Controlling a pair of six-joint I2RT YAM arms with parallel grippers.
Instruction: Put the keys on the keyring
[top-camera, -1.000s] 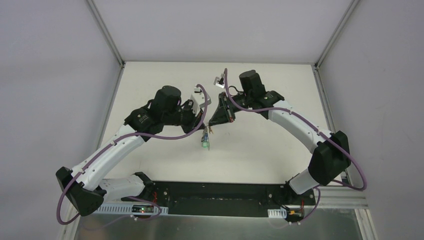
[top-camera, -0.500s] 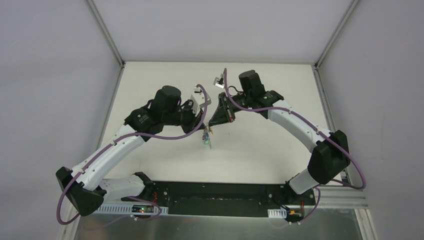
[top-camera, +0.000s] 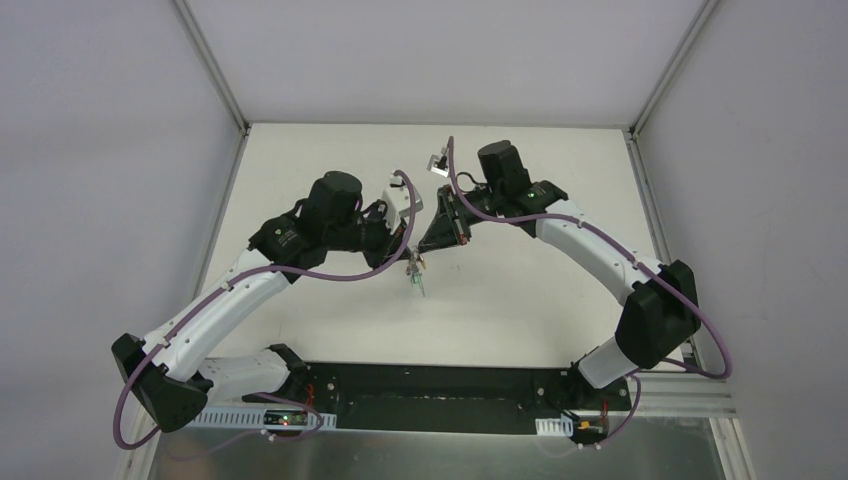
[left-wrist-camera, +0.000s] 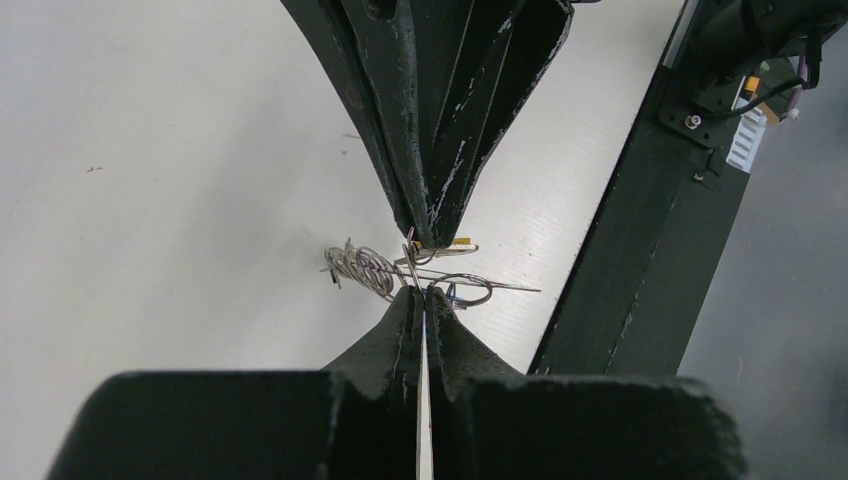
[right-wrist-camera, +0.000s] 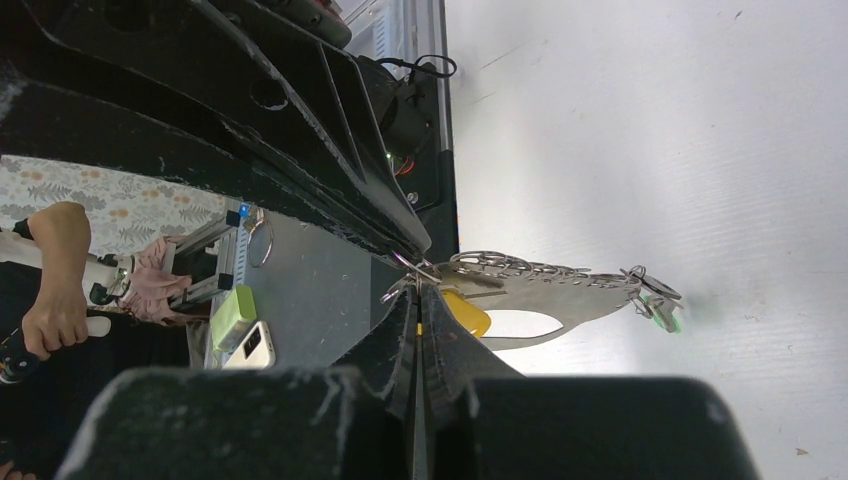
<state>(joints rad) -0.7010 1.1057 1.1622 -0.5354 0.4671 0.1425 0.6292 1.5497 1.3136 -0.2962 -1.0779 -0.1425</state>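
Note:
My two grippers meet tip to tip above the middle of the table. The left gripper (top-camera: 408, 250) (left-wrist-camera: 425, 293) is shut on a thin wire part of the keyring (right-wrist-camera: 570, 290), a pale grey flat loop that hangs between the tips. Coiled wire rings (left-wrist-camera: 365, 270) sit beside the tips. The right gripper (top-camera: 424, 252) (right-wrist-camera: 416, 296) is shut with the yellow-orange key (right-wrist-camera: 466, 313) (left-wrist-camera: 461, 243) at its tips. A green key (right-wrist-camera: 667, 320) (top-camera: 414, 283) dangles from the loop's far end. A bit of blue (left-wrist-camera: 451, 293) shows by the left tips.
The black base rail (top-camera: 430, 385) (left-wrist-camera: 640, 250) runs along the near table edge. Grey enclosure walls and metal posts (top-camera: 213, 65) bound the white table (top-camera: 520, 300). Beyond the edge, the right wrist view shows a person's hand (right-wrist-camera: 55, 300) and a phone (right-wrist-camera: 255, 345).
The dangling keys have swung slightly up and to the right under the tips. Both arms have barely moved.

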